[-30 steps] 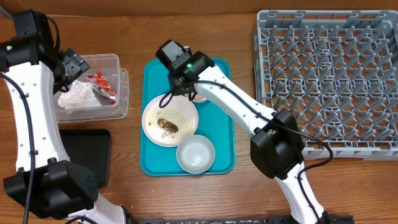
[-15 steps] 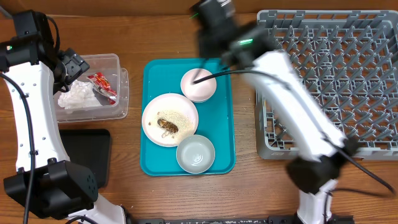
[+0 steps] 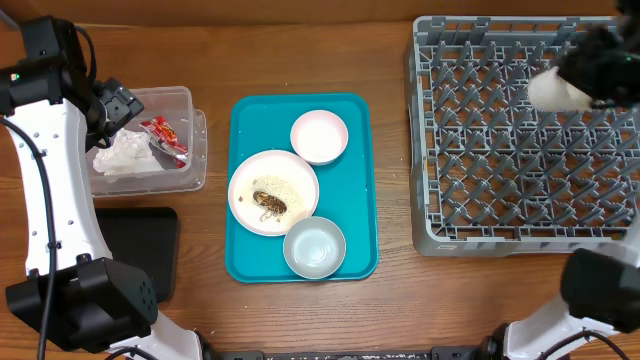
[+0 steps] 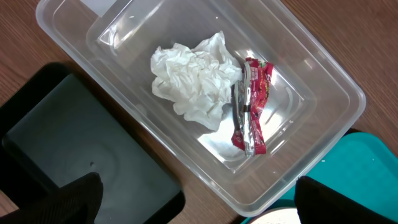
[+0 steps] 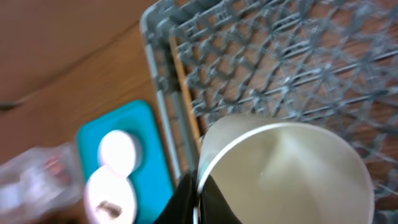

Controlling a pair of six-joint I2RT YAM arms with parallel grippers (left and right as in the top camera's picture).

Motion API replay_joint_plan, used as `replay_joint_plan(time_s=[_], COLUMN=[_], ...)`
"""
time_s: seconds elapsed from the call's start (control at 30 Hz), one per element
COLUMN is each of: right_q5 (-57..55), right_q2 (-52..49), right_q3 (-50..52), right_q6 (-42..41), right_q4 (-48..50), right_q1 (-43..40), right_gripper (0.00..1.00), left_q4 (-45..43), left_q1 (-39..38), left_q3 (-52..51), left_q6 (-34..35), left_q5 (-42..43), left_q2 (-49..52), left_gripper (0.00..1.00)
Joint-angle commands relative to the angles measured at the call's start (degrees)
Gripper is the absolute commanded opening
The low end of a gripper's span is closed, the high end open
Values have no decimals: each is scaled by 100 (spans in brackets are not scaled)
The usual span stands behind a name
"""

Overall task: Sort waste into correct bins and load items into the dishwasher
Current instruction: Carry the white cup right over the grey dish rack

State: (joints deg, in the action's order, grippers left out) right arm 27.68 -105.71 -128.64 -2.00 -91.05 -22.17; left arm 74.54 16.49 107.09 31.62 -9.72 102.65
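White and glossy, the small cup (image 5: 280, 168) fills much of the right wrist view. It is a plain round vessel with a thin rim and a pale, creamy inside, seen from its open mouth. The right claw (image 5: 198, 198) is pinched tight on that rim, one finger inside the wall and one outside. From overhead the cup is a blurred white blob over the upper right part of the grey dish rack (image 3: 500, 150), above its grid of upright pegs. It does not touch the pegs.

The left claw (image 4: 198, 182) is spread wide and holds nothing. It hangs over the clear tub (image 4: 124, 37), in which a crumpled napkin (image 4: 193, 81) lies just beside a red-and-white wrapper (image 4: 252, 106). The empty black tray (image 4: 81, 149) sits next to the tub on the wooden surface (image 3: 395, 300).

Between tub and rack lies a teal tray (image 3: 355, 200). On it the white plate (image 3: 245, 180) carries brown food scraps (image 3: 268, 204) and pale crumbs. The pink saucer (image 3: 319, 136) is at the tray's far end and the pale bowl (image 3: 314, 247) at its near end, each close against the plate.
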Motion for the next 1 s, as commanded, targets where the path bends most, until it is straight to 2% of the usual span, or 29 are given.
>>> replay_joint_plan(time_s=[0.0, 0.2, 0.37, 0.5, 0.7, 0.87, 0.97], right_q5=[2645, 4009, 4933, 5123, 5060, 4411, 4083], right_q2=[9, 9, 4, 4, 4, 4, 4], right_q3=[616, 2317, 3762, 4701, 5683, 5786, 5786], right_q6=[1622, 2802, 2942, 2487, 1154, 638, 621], right_q4=[-181, -48, 1016, 2175, 3998, 4428, 4448], right_q1=[-778, -1331, -1353, -1353, -1357, -1360, -1360], right_gripper=[4, 4, 4, 4, 4, 4, 4], left_q4=[0, -2, 0, 0, -2, -2, -2], left_q1=[-39, -39, -39, -39, -39, -39, -39], left_q3=[42, 42, 44, 42, 42, 44, 42], left_q6=[74, 74, 74, 74, 74, 74, 74], left_q5=[-79, -79, -79, -79, -79, -79, -79], left_q2=[-173, -173, -173, -173, -173, -173, -173], left_gripper=[100, 100, 100, 100, 100, 100, 100])
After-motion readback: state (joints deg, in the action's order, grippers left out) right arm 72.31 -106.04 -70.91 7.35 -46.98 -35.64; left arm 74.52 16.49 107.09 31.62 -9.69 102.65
